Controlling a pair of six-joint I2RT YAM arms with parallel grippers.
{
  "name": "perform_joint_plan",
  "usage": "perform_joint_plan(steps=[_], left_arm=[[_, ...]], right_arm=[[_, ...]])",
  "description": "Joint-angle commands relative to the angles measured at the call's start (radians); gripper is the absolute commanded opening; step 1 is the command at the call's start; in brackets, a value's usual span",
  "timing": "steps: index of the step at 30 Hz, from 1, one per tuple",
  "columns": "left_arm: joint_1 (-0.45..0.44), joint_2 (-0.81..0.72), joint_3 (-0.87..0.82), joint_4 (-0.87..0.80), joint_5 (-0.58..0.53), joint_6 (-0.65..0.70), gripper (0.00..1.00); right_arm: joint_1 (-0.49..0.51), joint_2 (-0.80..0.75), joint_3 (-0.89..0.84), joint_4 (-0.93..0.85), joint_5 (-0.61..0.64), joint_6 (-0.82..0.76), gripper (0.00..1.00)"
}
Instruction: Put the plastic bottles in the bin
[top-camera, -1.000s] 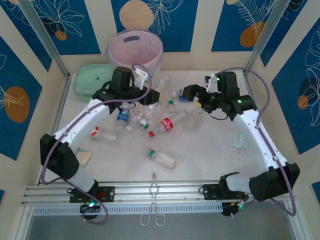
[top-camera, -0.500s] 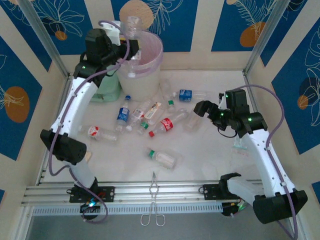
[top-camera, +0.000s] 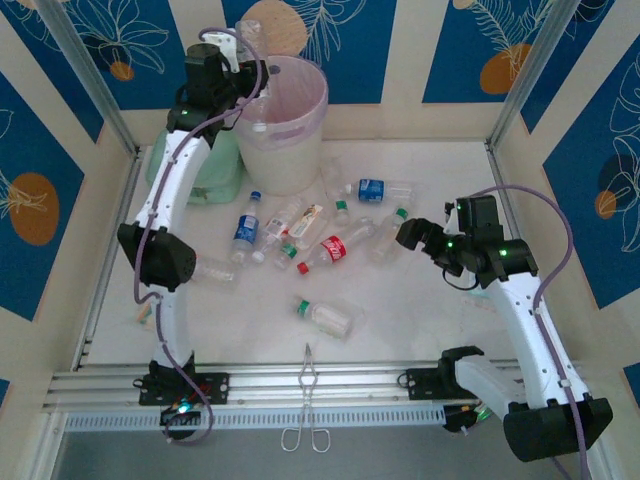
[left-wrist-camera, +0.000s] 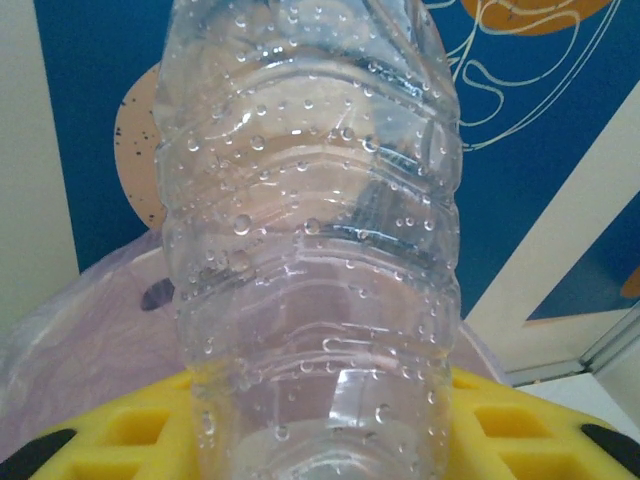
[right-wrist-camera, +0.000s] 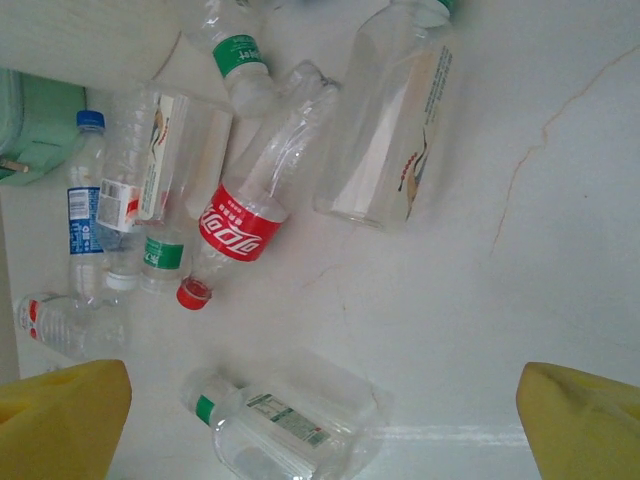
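My left gripper (top-camera: 238, 52) is raised at the back left and is shut on a clear plastic bottle (top-camera: 250, 35), which it holds at the left rim of the bin (top-camera: 283, 140). In the left wrist view the droplet-covered bottle (left-wrist-camera: 310, 250) stands between my yellow fingers (left-wrist-camera: 530, 430), with the lilac bin bag (left-wrist-camera: 70, 350) below. Several plastic bottles lie on the table, among them a red-labelled one (top-camera: 335, 247) and a blue-labelled one (top-camera: 375, 190). My right gripper (top-camera: 405, 235) hovers open right of them. Its wrist view looks down on the red-labelled bottle (right-wrist-camera: 240, 225) and a green-capped bottle (right-wrist-camera: 280, 425).
A mint-green case (top-camera: 195, 175) lies left of the bin, partly behind my left arm. Metal tongs (top-camera: 308, 400) rest on the near rail. A yellowish sponge (top-camera: 145, 312) sits by the left arm's lower link. The white tabletop (right-wrist-camera: 480, 300) spreads right of the bottles.
My left arm lifted a clear bottle from the pile and swung it up to the bin's left rim. My right arm drew back from the pile toward the right.
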Motion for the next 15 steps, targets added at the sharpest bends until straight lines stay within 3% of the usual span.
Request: perform_joint_plan(steps=[1, 6, 15], left_arm=[[-0.004, 0.067, 0.025, -0.046, -0.035, 0.055, 0.0], [-0.001, 0.077, 0.011, -0.073, -0.008, 0.053, 0.0], [-0.002, -0.132, -0.069, 0.154, 0.028, -0.053, 0.0]], right_arm=[[-0.014, -0.008, -0.015, -0.007, -0.009, -0.033, 0.99], [-0.03, -0.01, -0.029, -0.005, -0.033, -0.033, 0.99], [-0.042, -0.014, -0.039, 0.014, -0.057, -0.023, 0.99]])
